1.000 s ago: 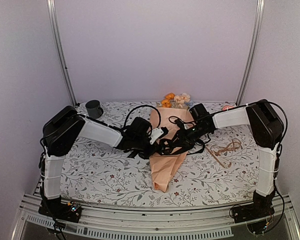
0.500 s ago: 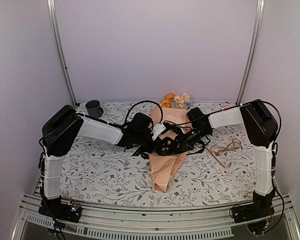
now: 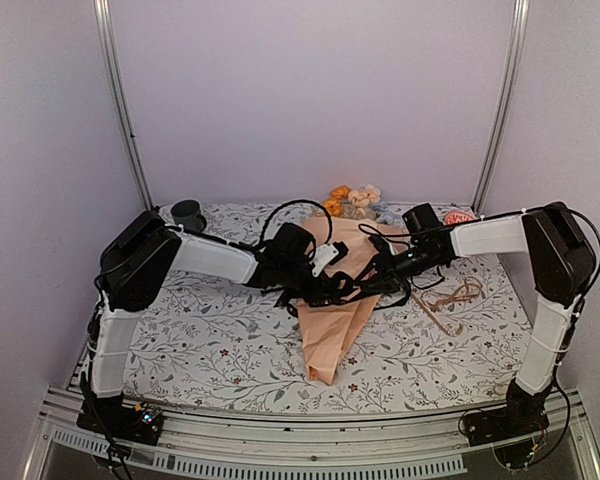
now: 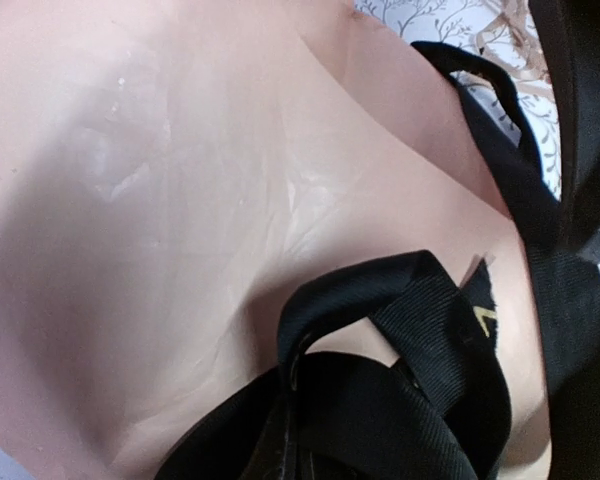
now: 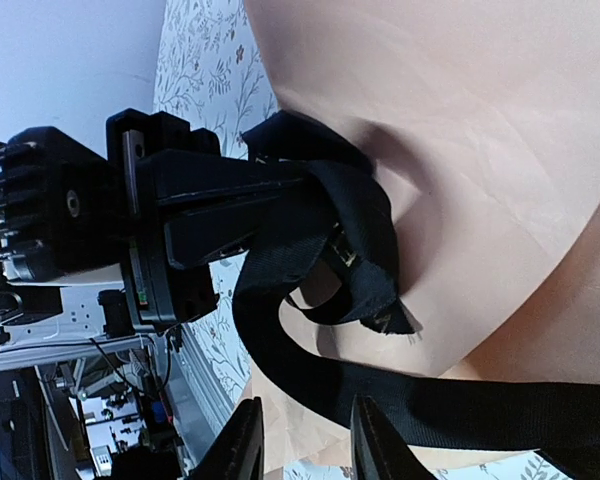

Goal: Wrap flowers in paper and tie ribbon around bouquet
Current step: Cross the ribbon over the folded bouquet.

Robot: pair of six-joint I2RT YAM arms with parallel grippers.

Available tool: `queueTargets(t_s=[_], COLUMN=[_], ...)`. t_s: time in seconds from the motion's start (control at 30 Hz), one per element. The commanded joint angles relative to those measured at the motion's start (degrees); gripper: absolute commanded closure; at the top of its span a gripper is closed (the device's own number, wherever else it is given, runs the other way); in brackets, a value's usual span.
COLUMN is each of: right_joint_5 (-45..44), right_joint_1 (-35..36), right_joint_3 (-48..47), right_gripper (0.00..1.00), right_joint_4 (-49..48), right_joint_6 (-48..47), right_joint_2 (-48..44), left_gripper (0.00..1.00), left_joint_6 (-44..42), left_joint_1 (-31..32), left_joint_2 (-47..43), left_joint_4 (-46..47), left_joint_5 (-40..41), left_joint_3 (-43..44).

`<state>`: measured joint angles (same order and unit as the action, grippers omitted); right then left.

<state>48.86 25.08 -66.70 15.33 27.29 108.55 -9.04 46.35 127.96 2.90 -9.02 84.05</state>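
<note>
The left tool (image 5: 305, 200) is pressed together on the ribbon (image 5: 360, 250), pinching a folded loop of the black band right above the paper (image 4: 180, 200). The right tool (image 5: 305, 440) faces it from the other side with its fingers (image 5: 375, 440) spread. The ribbon crosses just off their tips and nothing sits between them.

The bouquet (image 3: 335, 320) lies in the middle of the desk (image 3: 210, 340), with its narrow end toward the near edge. The flowers (image 3: 355, 200) stick out of the wide end toward the far edge. The ribbon lies bunched in loops across the upper half of the cone, between the two tools, and one length trails off toward the right edge.

A tan cord (image 3: 450, 298) lies loose on the desk to the right of the bouquet. A dark mug (image 3: 188, 215) stands near the far left corner.
</note>
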Motion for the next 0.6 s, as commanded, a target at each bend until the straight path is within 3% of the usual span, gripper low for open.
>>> queueTargets(t_s=[0.0, 0.13, 0.4, 0.57], right_joint_5=[-4.3, -6.4, -21.7, -14.6], right_joint_1=[0.2, 2.1, 14.4, 14.6], right_joint_3=[5.5, 11.4, 10.6, 12.2], right_gripper=[0.72, 0.72, 0.59, 0.68], right_joint_4=[-11.2, -21.5, -24.2, -34.4], right_joint_6=[7.6, 10.1, -3.6, 13.1], right_joint_2=[-5.1, -10.2, -12.4, -6.3], left_gripper=[1.0, 1.0, 1.0, 1.0], left_joint_6=[2.6, 4.0, 4.6, 5.6], left_joint_1=[-1.6, -2.7, -3.4, -3.9], left_joint_2=[0.8, 1.2, 0.6, 0.5], left_joint_4=[0.6, 1.5, 1.8, 1.8], left_joint_5=[-4.3, -7.2, -9.2, -9.9], left_joint_3=[-1.3, -2.1, -3.2, -3.2])
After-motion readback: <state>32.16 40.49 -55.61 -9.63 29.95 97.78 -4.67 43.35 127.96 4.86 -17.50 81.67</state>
